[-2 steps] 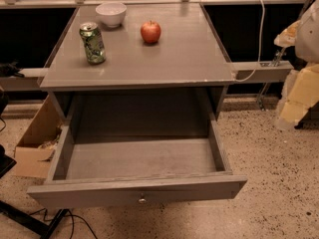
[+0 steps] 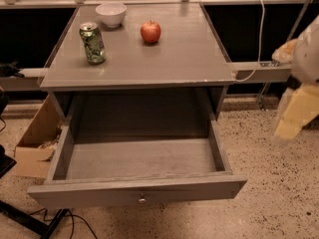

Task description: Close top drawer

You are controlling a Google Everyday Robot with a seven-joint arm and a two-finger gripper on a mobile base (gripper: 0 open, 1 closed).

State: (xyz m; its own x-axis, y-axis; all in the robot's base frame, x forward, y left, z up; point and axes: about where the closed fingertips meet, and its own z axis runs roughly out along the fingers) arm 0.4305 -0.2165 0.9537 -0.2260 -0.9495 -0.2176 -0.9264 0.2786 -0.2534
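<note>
The top drawer of a grey cabinet is pulled far out toward me and is empty inside. Its flat grey front has one small round metal knob at the centre. My gripper hangs at the right edge of the view, off to the right of the drawer and apart from it, level with the cabinet's side. It touches nothing. The lower drawers are hidden below the open one.
On the cabinet top stand a green can, a white bowl and a red apple. A cardboard box sits on the floor at the left. A white cable runs behind at the right. Black cables lie bottom left.
My gripper at the right has shifted slightly lower. The drawer stands as far out as before.
</note>
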